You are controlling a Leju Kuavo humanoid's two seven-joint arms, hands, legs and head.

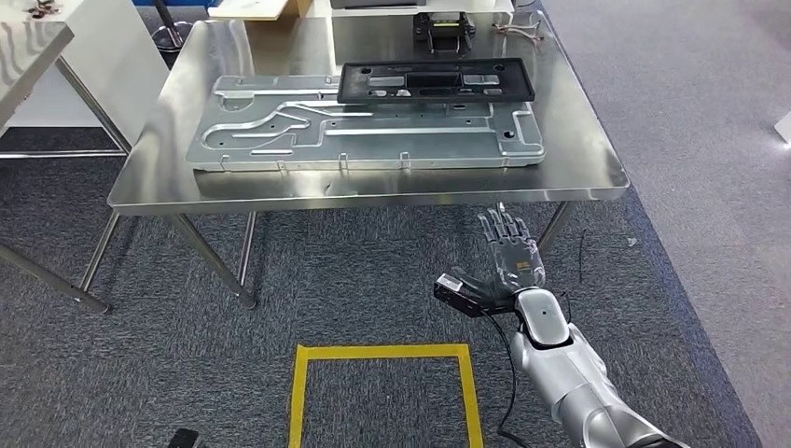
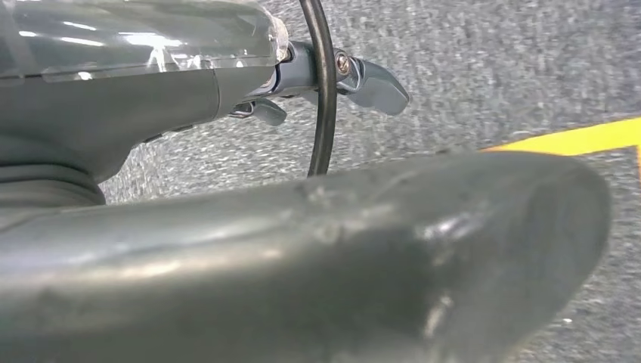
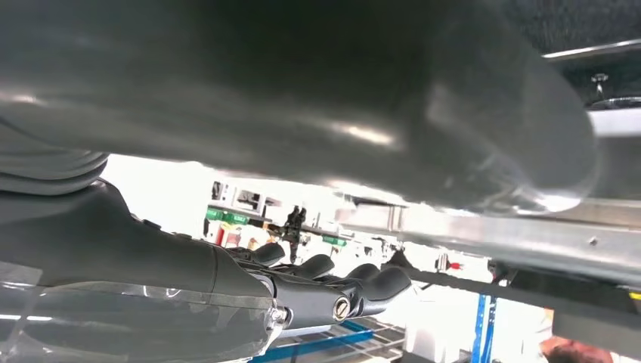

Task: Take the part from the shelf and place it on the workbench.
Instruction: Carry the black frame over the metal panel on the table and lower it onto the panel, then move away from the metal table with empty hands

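Note:
A large silver metal plate (image 1: 373, 140) with stamped channels lies flat on the steel workbench (image 1: 373, 194). A black rectangular frame part (image 1: 436, 81) rests on the plate's far edge. My right hand (image 1: 511, 254) is held just above and in front of the workbench's near edge, with its fingers stretched forward and nothing in them. In the upside-down right wrist view its dark fingers (image 3: 355, 287) lie higher than the table's rim (image 3: 529, 234). My left hand (image 2: 302, 257) hangs over the grey carpet with its fingers (image 2: 374, 83) apart from the thumb and nothing held.
A yellow tape square (image 1: 382, 353) marks the carpet in front of me. Table legs (image 1: 215, 257) stand under the workbench. A second steel table (image 1: 28, 47) stands at the far left. A small black device (image 1: 444, 33) sits at the workbench's back edge.

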